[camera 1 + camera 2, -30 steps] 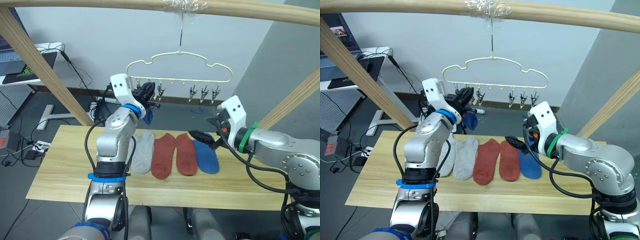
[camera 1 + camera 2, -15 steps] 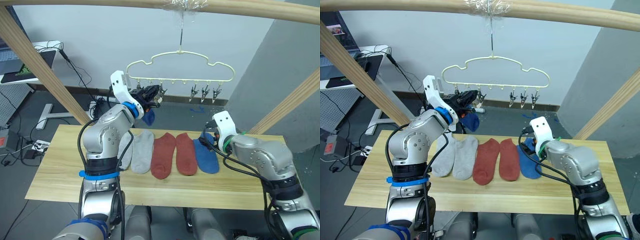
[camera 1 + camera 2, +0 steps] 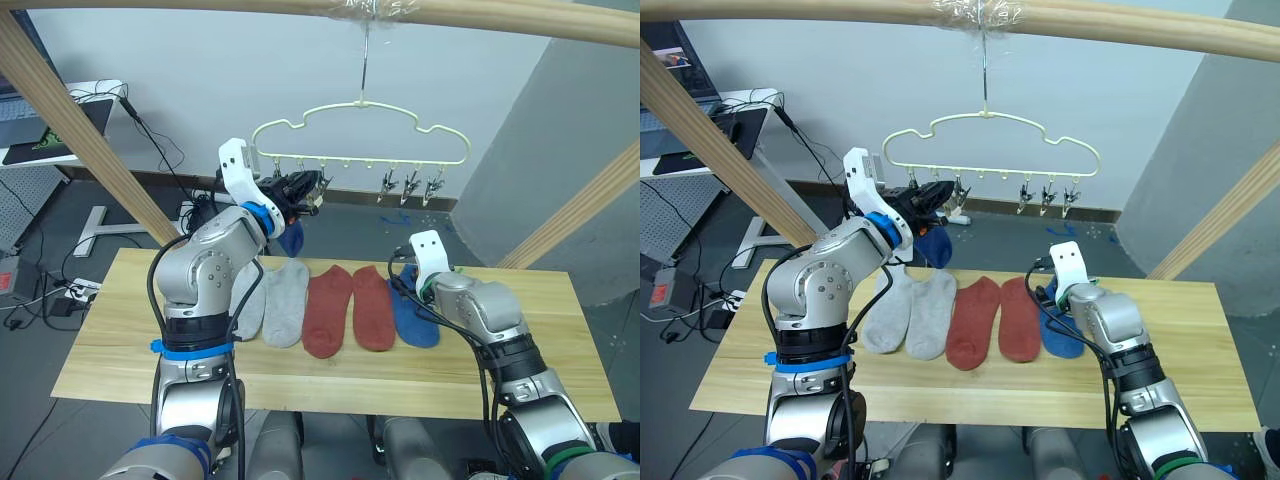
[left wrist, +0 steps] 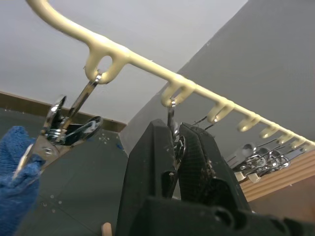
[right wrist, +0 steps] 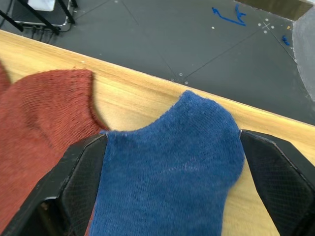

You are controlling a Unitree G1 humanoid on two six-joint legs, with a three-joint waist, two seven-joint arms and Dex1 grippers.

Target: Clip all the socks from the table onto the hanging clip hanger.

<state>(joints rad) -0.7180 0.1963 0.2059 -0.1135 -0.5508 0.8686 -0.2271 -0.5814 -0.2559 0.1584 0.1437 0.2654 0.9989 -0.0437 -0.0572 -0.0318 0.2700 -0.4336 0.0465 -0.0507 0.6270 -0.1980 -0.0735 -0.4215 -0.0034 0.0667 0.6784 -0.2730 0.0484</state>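
— Right wrist view: my right gripper (image 5: 170, 189) is spread wide, one finger (image 5: 81, 189) on each side of the blue sock (image 5: 172, 167), which lies flat on the table (image 5: 125, 101) beside a red sock (image 5: 37, 115). Nothing pinched.

— And the left?

— Left gripper (image 4: 178, 147) is up at the hanger (image 3: 360, 125), fingers closed on a clip (image 4: 172, 129). Just beside it, another blue sock (image 3: 934, 247) hangs from the neighbouring clip (image 4: 61, 129).

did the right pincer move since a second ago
Yes. The right pincer has come down toward the robot's left, onto the blue sock on the table.
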